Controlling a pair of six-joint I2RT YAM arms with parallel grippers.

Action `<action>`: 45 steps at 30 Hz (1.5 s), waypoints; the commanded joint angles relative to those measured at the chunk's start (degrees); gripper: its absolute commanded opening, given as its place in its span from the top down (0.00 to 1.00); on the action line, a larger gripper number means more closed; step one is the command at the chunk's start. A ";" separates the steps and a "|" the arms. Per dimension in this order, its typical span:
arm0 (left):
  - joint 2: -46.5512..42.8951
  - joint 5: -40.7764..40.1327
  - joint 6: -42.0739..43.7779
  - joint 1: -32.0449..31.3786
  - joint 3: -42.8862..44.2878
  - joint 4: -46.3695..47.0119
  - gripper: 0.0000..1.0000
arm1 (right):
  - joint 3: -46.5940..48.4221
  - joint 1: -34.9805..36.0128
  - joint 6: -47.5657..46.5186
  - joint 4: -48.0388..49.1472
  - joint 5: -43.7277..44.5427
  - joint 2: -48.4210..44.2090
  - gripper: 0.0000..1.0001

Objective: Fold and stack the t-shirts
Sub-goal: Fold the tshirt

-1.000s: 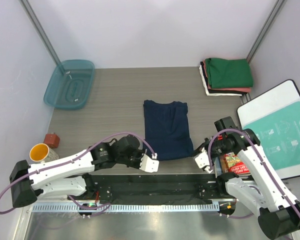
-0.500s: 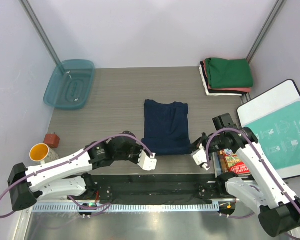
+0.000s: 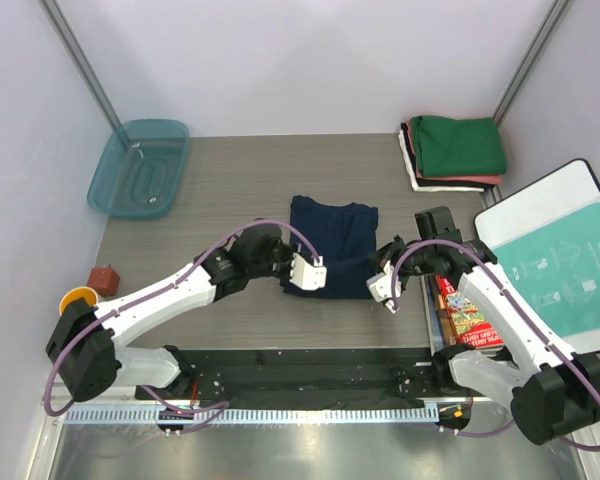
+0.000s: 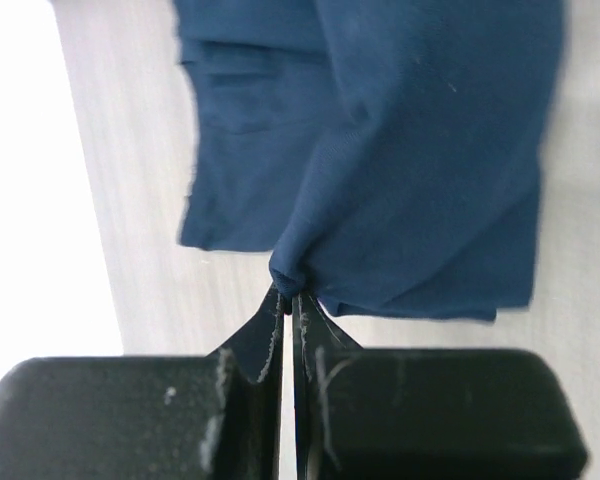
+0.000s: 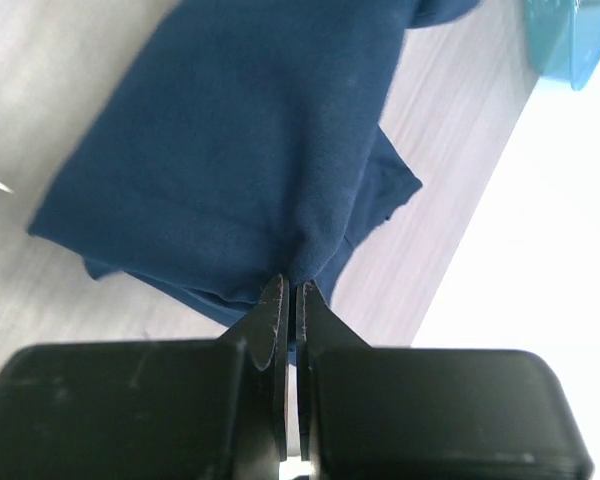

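Top external view: navy t-shirt (image 3: pixel 332 245) lies mid-table (image 3: pixel 230 190), collar end far, hem end toward the arm bases. Left gripper (image 3: pixel 308 272) sits partway up the shirt's left side and right gripper (image 3: pixel 378 285) partway up its right side, both touching the cloth.

Left wrist view: left gripper is clenched on a bunched fold of the shirt's edge, jaws pressed together with the cloth nipped between them. The rest of the shirt spreads away beyond the jaws, with layers visible (a sleeve or folded flap on the left, can't tell which).

Right wrist view: right gripper is likewise pinching a tuck of navy cloth, jaws nearly closed. The fabric is doubled over just ahead of them.

Stack of folded t-shirts (image 3: pixel 455 150) is far-right of the navy shirt, well apart, with green on top and salmon-red and white edges showing under it. Teal tub (image 3: pixel 140 168) is far-left of the shirt. Teal-printed plastic bag (image 3: pixel 560 265) is right of the shirt, off the table edge. Red packet (image 3: pixel 460 312) lies near-right of the shirt, just beside the right arm.
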 commanded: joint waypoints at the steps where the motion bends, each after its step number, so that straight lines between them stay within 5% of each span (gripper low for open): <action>1: 3.13 3.76 3.57 2.54 5.10 8.05 1.00 | 2.20 0.06 0.92 8.95 2.22 3.39 0.99; 17: 12.98 9.38 6.91 10.62 13.63 11.39 1.00 | 6.94 -3.28 5.06 29.51 6.18 17.37 0.99; 28: 28.95 9.65 8.31 14.06 19.87 22.46 1.00 | 6.25 -4.51 6.73 39.01 9.25 23.61 0.99; 34: 35.65 6.06 8.41 14.15 21.37 35.11 1.00 | -3.23 -4.51 10.93 63.76 17.05 27.30 0.93; 38: 39.16 -0.96 8.66 14.15 21.37 42.06 0.67 | -6.24 -4.60 16.12 81.96 25.93 32.57 0.34; 40: 40.05 -4.31 9.11 14.15 21.11 45.14 0.60 | -5.27 -4.42 17.79 84.18 30.15 35.39 0.28; 42: 40.66 -10.34 9.28 14.15 21.10 47.85 0.11 | -4.48 -4.42 20.43 89.02 35.17 36.88 0.19; 43: 40.67 -11.87 9.46 14.32 21.10 48.39 0.00 | -4.22 -4.34 20.44 89.90 36.23 37.58 0.18; 45: 39.97 -15.38 10.42 14.59 20.84 49.80 0.00 | -3.86 -4.33 22.10 92.54 38.52 37.59 0.16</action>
